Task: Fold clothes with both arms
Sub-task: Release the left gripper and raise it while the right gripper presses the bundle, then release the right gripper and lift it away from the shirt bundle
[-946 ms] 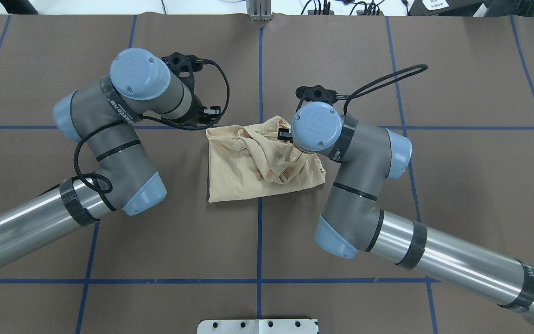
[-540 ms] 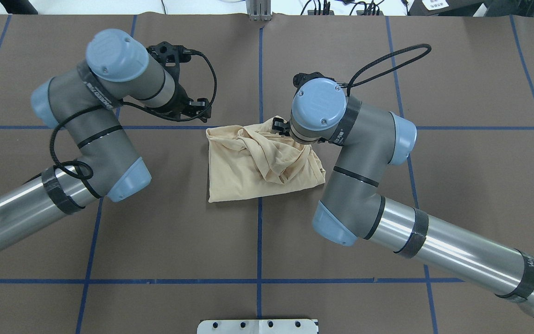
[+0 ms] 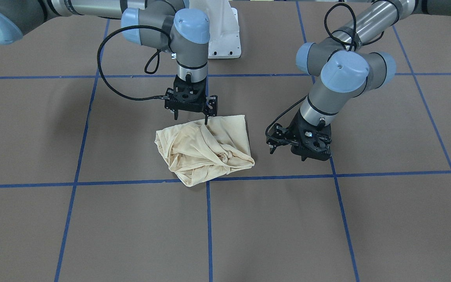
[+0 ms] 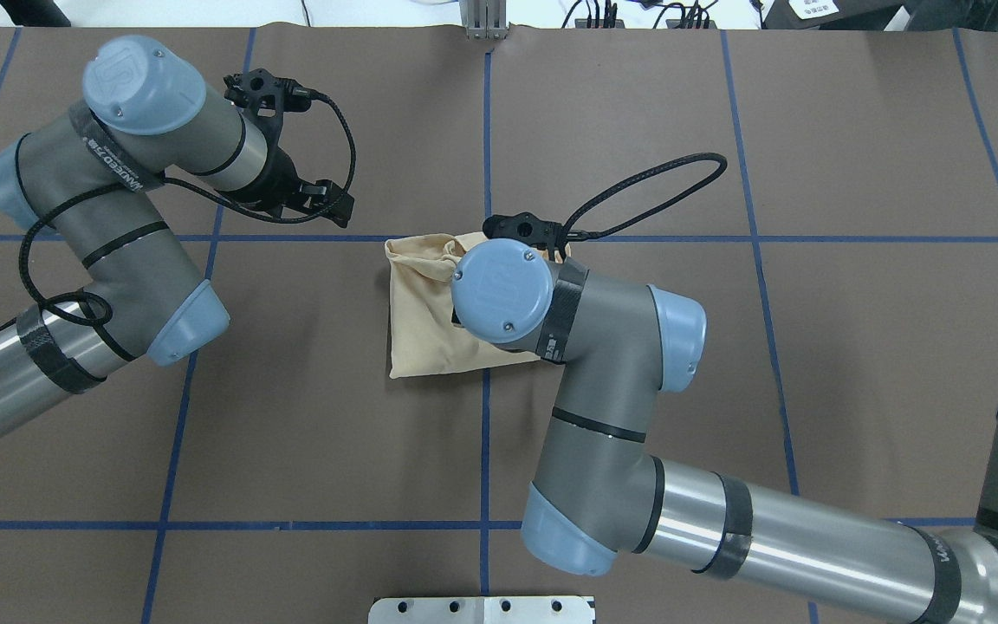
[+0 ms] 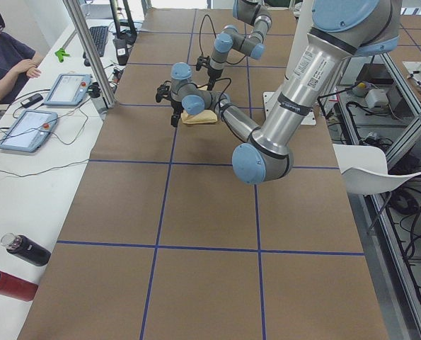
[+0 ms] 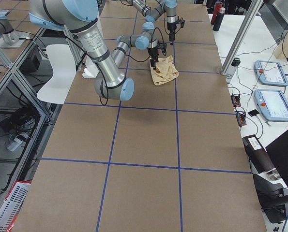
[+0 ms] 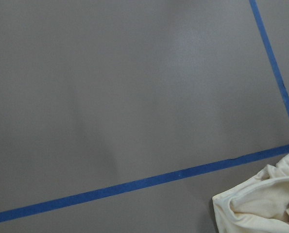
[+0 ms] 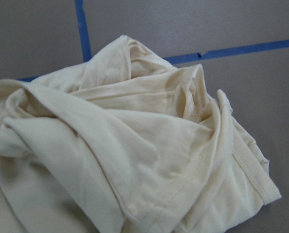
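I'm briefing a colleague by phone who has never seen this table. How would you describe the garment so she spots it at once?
On the brown table crossed by blue tape lines, look near the middle, just under the right gripper. There lies a crumpled cream-yellow shirt, bunched into a rough square. It is the only soft, pale thing on the dark surface.

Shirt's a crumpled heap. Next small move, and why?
Probably lower the right claw a little and shut it on the shirt, at its edge nearest the robot. It hangs open right over that edge, both fingertips still above the cloth, while the left claw sits off to the side, clear of the shirt.
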### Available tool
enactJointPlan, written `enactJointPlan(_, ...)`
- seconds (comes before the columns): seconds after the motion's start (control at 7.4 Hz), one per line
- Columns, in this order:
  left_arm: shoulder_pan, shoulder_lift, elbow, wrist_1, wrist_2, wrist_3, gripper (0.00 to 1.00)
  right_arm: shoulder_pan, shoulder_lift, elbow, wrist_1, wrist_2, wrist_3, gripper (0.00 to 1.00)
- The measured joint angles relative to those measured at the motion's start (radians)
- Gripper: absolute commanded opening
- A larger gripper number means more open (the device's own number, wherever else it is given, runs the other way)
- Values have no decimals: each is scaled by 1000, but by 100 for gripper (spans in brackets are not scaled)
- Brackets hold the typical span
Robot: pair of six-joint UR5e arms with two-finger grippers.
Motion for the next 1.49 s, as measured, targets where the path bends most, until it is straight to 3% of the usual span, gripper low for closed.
enactJointPlan(0.14, 0, 0, 0, 0, 0, 0, 100, -21, 39, -49, -9, -24, 1, 69)
enactJointPlan(0.41, -1, 5, 0, -1, 0, 0, 100, -34, 78, -111, -16, -55, -4, 22)
enactJointPlan(0.54, -1, 7, -1, -3, 0, -1, 100, -33, 82, -123, -17, -73, -22, 14)
enactJointPlan(1.22, 0, 15, -1, -8, 1, -8, 100, 32, 84, -126, -16, -93, -147, 11)
enactJointPlan(1.35, 0, 16, -1, -9, 1, -10, 100, 59, 84, -130, -13, -95, -193, 17)
enactJointPlan(1.49, 0, 16, -2, -11, 1, -10, 100, 89, 84, -147, 4, -102, -240, 99)
